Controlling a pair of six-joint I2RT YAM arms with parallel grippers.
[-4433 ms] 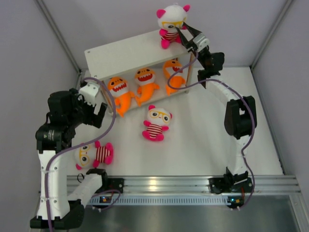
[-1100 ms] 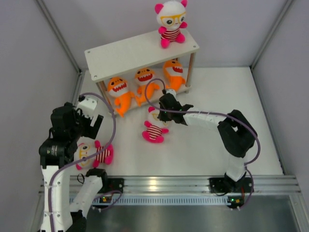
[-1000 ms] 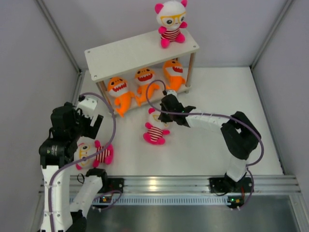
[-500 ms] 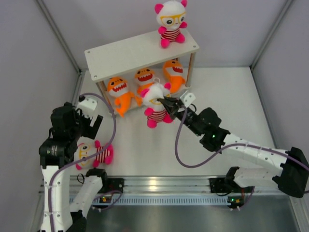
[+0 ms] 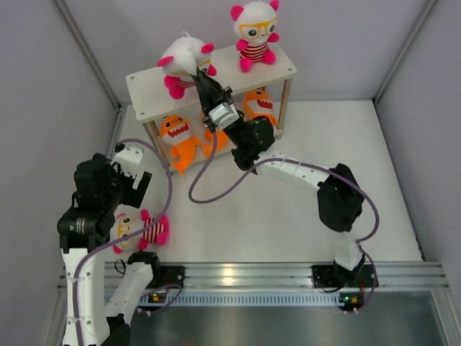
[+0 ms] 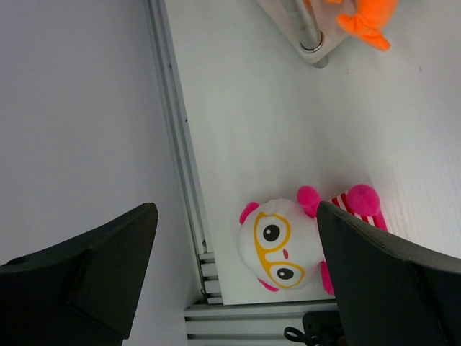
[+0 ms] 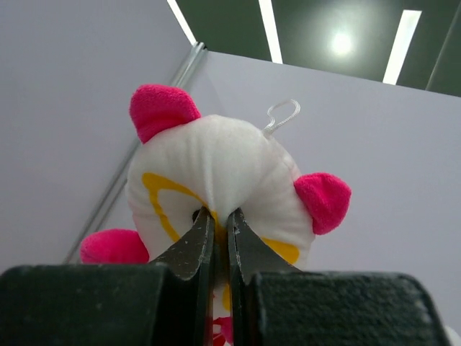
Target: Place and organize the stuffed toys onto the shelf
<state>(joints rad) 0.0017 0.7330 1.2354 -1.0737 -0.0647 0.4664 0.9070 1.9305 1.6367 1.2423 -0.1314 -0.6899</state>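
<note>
The held doll (image 5: 181, 62) is up over the top board of the shelf (image 5: 148, 92), left of centre. The seated doll (image 5: 253, 32) is well apart from it at the right end. The held one isn't upright: its white head leans up and back, and a pink foot points down toward the board's front edge. Whether that foot touches the wood, I can't tell from above.

The right gripper (image 7: 215, 218) has it by the face, its jaws nipped nearly together on a fold of plush between the yellow glasses. So the doll hangs beyond the fingertips, away from the arm, and any set-down turns on tipping it feet-first onto the board. There's bare board on both sides.

On the tier below, three sharks (image 5: 176, 137) sit in a row, partly hidden behind the right arm.

Down on the table, the last doll (image 6: 284, 249) lies on its back by the near-left rail, head toward the rail, striped body running away to the right. The left gripper (image 6: 236, 216) hangs over it, spread wide and holding nothing. That arm is clearly the nearer one.
</note>
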